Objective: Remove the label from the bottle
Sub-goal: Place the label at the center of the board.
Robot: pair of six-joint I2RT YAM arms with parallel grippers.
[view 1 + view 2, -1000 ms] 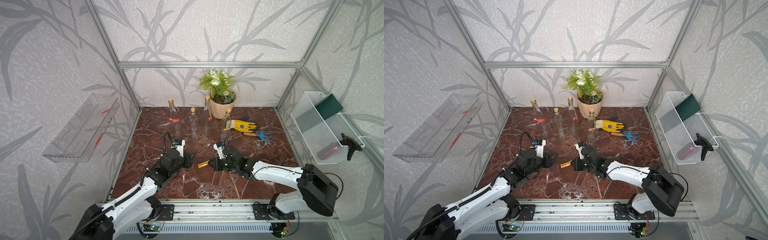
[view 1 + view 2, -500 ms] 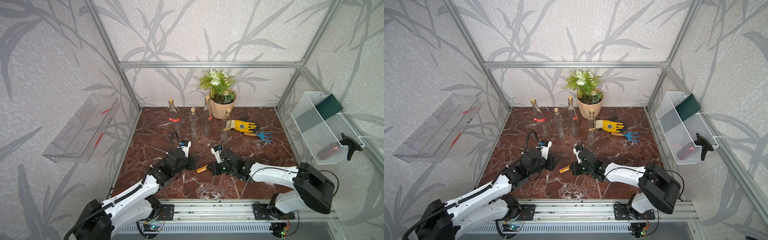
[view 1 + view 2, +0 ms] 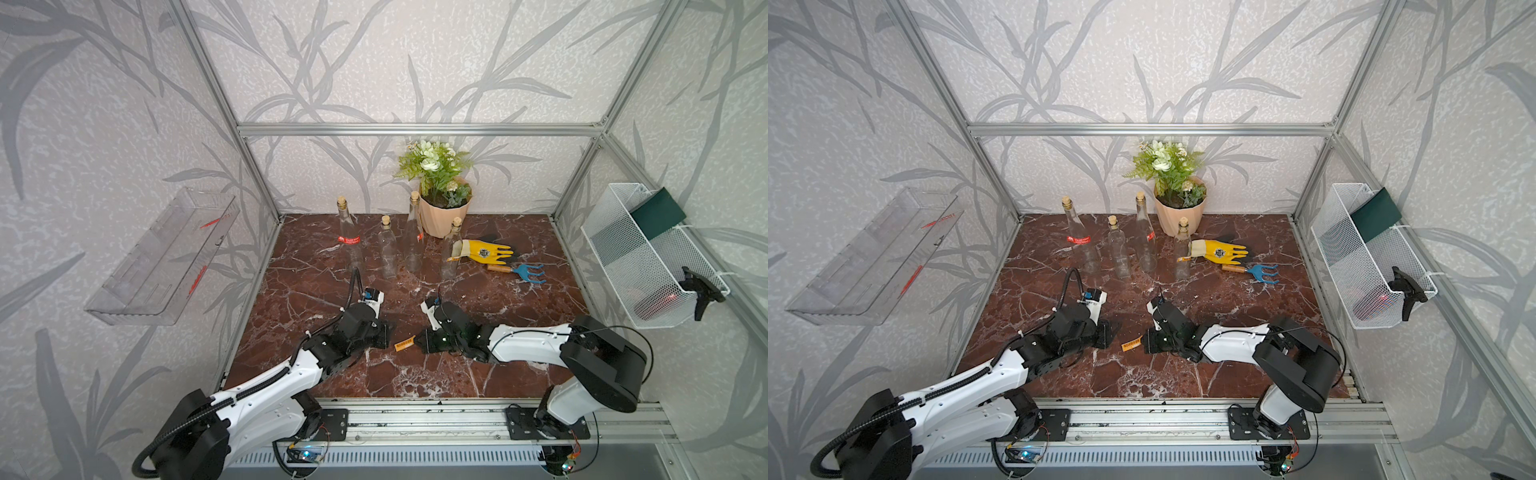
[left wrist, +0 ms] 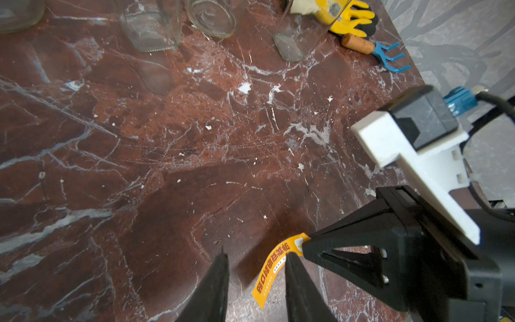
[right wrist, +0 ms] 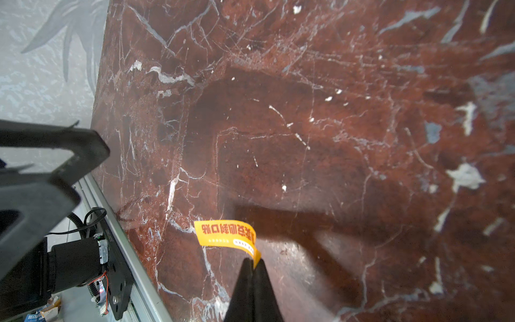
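Looking at the orange label (image 3: 404,343): it's off the glass, hanging just above the red marble desk (image 3: 490,303) near its front edge, well apart from the corked bottles (image 3: 386,249) lined up at the back. The right end effector (image 5: 252,264) is pressed together on one end of the strip and the rest curls free, print showing in the right wrist view. The left end effector (image 4: 255,255) has slid in toward it over the last second and its jaws have narrowed. They're part-spread now, with the label's free end still below and beyond the two fingertips (image 4: 214,284). It isn't clamped as far as I can see; the fingers are still short of the strip. Both arms also drifted a bit toward the front while the right kept its pinch. My read: the peel itself looks done, and this is a hand-off or a tug to get a sticky strip off the fingers. Can't tell which bottle it came from. The tall bottle (image 3: 348,239) still wears a red band, and the short bottle (image 3: 451,266) by the yellow glove (image 3: 484,251) shows a small orange scrap. The blue hand rake (image 3: 519,271) and flower pot (image 3: 441,216) are out of the way. Risk: adhesive grabbing both sets of fingers.
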